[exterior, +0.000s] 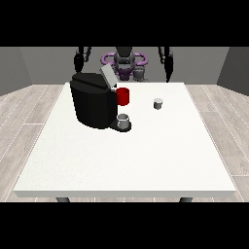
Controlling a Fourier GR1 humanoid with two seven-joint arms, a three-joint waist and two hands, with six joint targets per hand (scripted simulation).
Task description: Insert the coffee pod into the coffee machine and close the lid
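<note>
1. The coffee pod [158, 103] stands on the white table [121, 160], well apart from the coffee machine [94, 99], whose lid [108, 77] is up.
2. Both hands [78, 62] [168, 65] hang behind the table; I cannot tell their fingers.

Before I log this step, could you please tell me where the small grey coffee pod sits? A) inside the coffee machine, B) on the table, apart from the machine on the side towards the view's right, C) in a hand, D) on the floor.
B: the coffee pod stands on the white table, apart from the coffee machine, with neither hand near it.
</note>
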